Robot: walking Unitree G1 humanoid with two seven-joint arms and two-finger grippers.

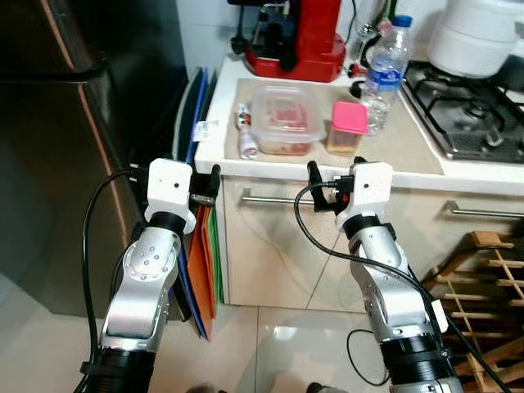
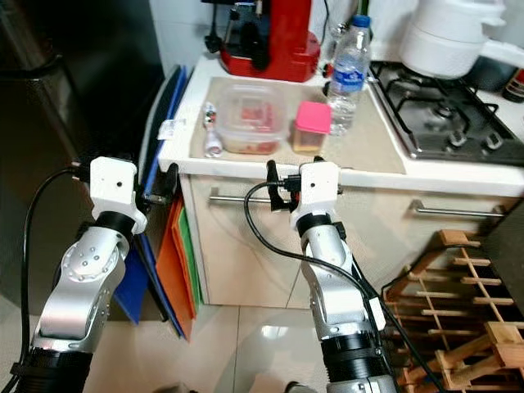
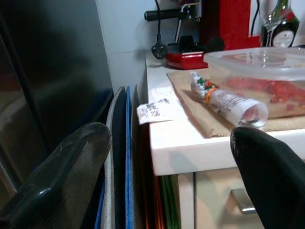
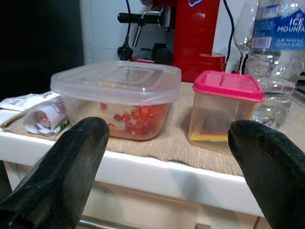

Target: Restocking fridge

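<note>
2 spread black fingers (image 3: 57,176) frame a wrapped tube (image 3: 228,100) beside a clear container (image 3: 267,71).

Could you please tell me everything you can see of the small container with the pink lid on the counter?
The pink-lidded container is a small, squarish tub of clear plastic, standing upright and closed under its flat pink lid. Something yellowish and dark sits low inside; what it is cannot be told. It rests on the tan mat, between the larger clear food container and the water bottle, near the counter's front edge. Neither gripper touches it; the right gripper hovers open before it.
</note>
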